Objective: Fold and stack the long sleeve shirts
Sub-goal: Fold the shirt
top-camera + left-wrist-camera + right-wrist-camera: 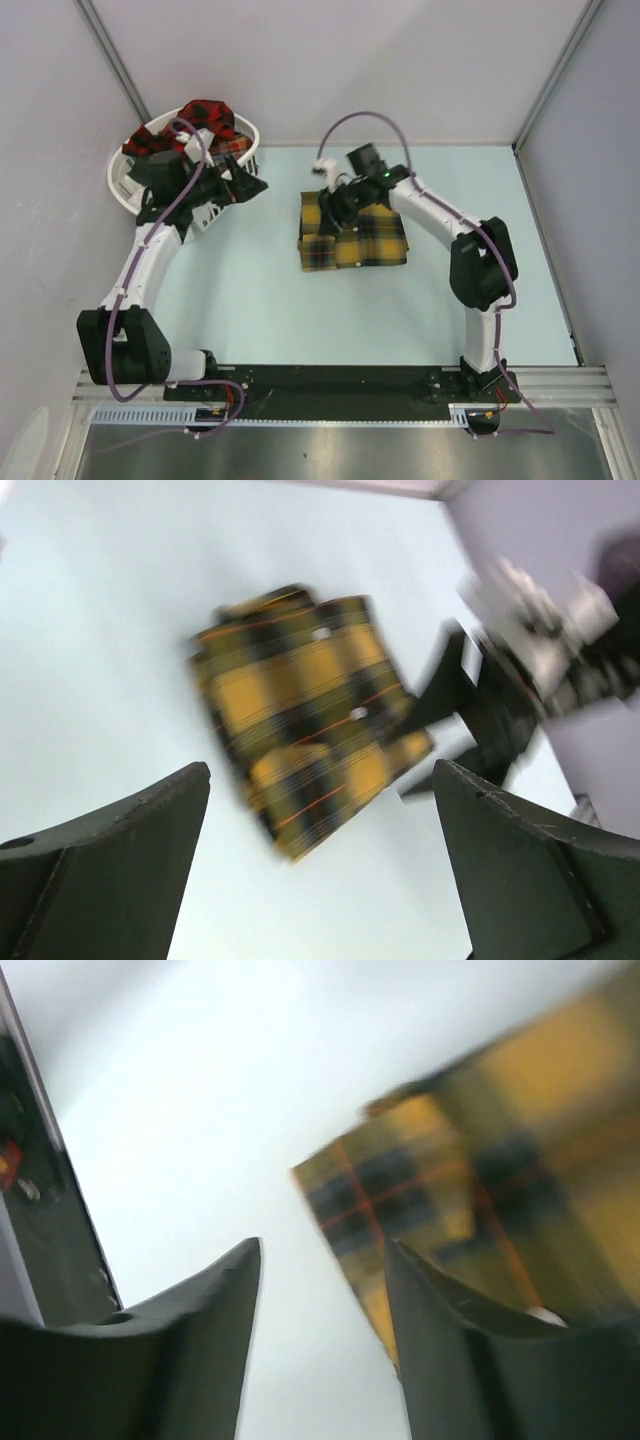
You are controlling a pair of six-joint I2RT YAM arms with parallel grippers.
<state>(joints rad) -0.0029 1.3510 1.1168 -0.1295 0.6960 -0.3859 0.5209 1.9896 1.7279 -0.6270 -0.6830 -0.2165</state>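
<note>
**Left tool [250, 186] closest to the red shirts [205, 118]**

Left tool spread wide, holding nothing, right beside the white basket [120, 185]. Red shirts heaped in that basket, just behind and to the left of it. Right tool [335, 208] far from the basket, open a little, holding nothing, well above the left part of the yellow shirt [355, 240]. Yellow shirt folded flat in the middle of the counter [250, 320], long side going left to right. Probably a job for the left arm next: reach back into the basket for a red shirt. Flat, pale counter, with bare room between basket and yellow shirt for laying one out.
</note>
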